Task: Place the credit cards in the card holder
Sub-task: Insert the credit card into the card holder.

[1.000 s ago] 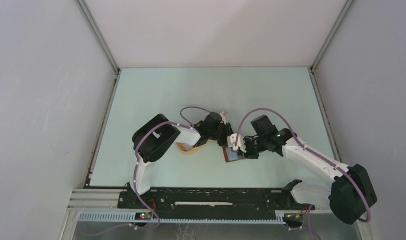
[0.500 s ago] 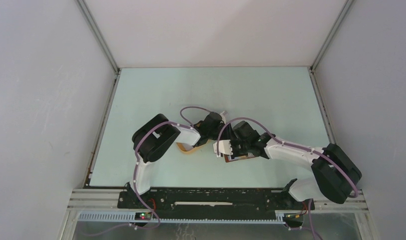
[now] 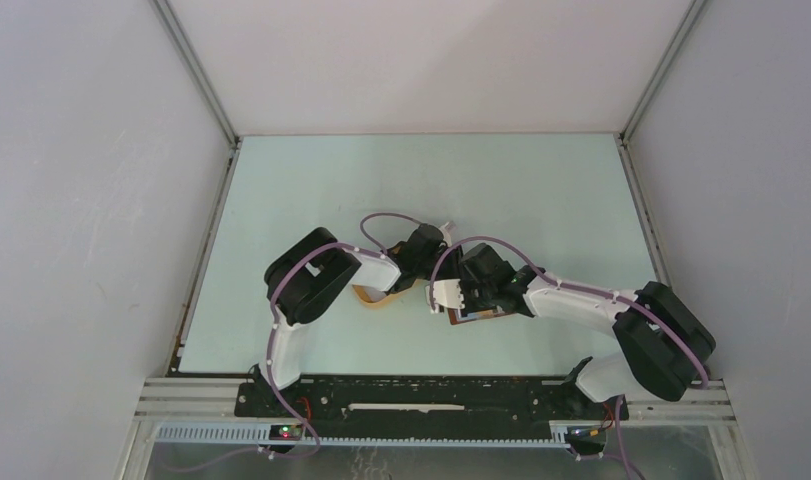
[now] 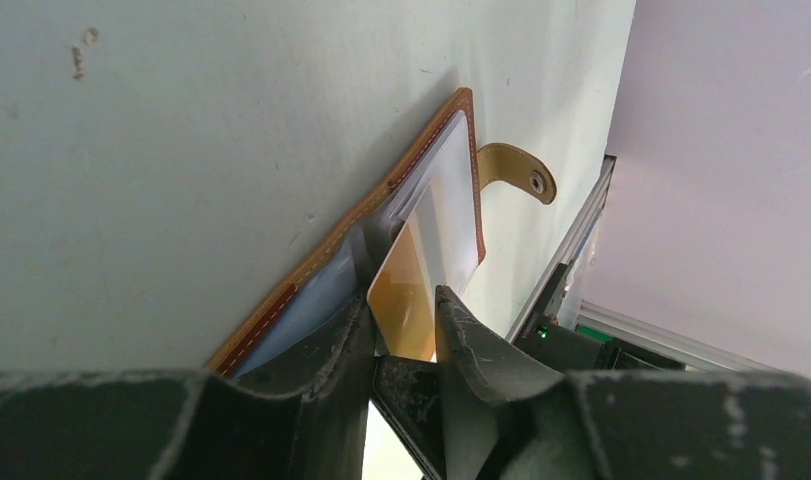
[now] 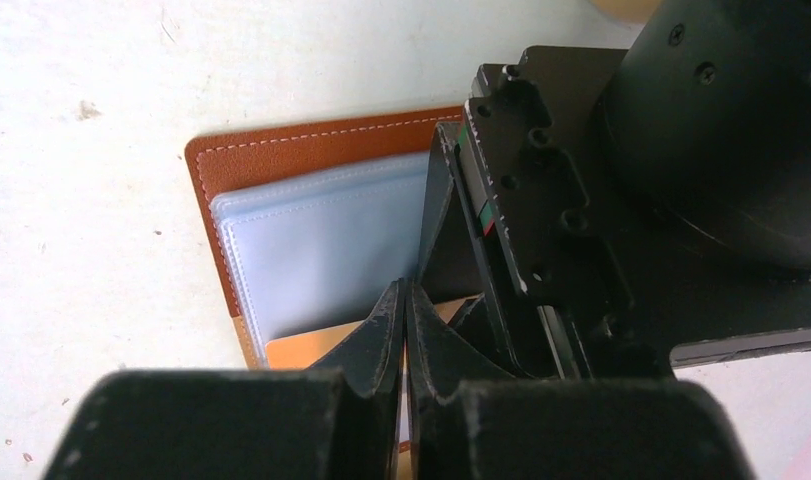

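the wallet [image 4: 446, 200] lies open and flat on the pale green table [image 4: 181, 150], near the middle of its near half, where the two arms meet. its pale blue-grey inner sleeves face up, with the brown stitched leather showing as a border around them. its snap strap [image 4: 516, 170] sticks out flat from one edge. in the top view most of the wallet is hidden under the right wrist, and an orange tray [image 3: 369, 297] sits near it on the left, partly under the left arm. a gold-orange card [image 4: 406, 295] stands tilted, with its far end down at the sleeves and its near end between the fingers [image 4: 346, 345] of the left gripper [image 4: 403, 310]. the jaws are slightly open, with the card loose between them. how far the card's end has gone into a sleeve i cannot tell. the right gripper [image 5: 403, 295] comes in from the other side, low over the wallet and close beside the left gripper's black body. its jaws are clenched almost tip to tip, right at the card's edge. whether they nip the card i cannot tell.
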`<act>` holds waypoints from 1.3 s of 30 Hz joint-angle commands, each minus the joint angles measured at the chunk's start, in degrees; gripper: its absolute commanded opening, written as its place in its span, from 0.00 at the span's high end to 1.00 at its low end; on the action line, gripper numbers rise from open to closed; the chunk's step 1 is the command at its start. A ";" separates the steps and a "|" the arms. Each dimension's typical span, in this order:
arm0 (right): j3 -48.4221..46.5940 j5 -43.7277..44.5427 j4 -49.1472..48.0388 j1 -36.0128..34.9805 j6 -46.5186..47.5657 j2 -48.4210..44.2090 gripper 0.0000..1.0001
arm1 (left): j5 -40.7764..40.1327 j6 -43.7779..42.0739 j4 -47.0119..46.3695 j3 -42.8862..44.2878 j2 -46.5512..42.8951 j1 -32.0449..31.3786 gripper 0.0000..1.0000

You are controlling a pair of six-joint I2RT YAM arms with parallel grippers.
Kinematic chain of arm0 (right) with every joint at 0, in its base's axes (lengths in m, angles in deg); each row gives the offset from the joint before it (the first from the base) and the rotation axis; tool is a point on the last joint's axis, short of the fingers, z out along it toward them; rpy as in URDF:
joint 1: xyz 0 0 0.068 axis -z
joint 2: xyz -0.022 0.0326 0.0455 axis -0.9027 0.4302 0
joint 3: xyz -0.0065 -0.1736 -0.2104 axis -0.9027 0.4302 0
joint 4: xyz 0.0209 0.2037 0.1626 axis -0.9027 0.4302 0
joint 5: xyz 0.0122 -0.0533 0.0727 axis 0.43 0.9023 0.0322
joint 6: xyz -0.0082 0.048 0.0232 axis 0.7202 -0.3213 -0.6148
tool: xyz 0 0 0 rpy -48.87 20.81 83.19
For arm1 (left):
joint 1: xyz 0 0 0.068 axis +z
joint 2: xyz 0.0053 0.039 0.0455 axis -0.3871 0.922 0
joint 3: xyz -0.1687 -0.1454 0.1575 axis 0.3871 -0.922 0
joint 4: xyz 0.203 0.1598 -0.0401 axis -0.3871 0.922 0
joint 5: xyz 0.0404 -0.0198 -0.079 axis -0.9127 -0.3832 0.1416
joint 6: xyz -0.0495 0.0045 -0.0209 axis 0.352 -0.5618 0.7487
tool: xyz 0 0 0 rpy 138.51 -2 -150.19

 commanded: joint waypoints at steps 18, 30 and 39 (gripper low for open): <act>0.55 1.12 7.19 6.74 0.57 -3.48 0.94 | -0.80 -1.93 4.11 0.31 2.20 -0.22 0.63; -1.05 -11.90 12.86 11.08 -1.21 -11.66 0.81 | -4.43 -5.64 6.37 -1.33 -6.41 0.06 0.57; -9.93 -32.07 25.84 22.98 -4.81 -21.54 0.66 | -8.35 -11.49 7.50 -4.72 -18.72 0.09 0.55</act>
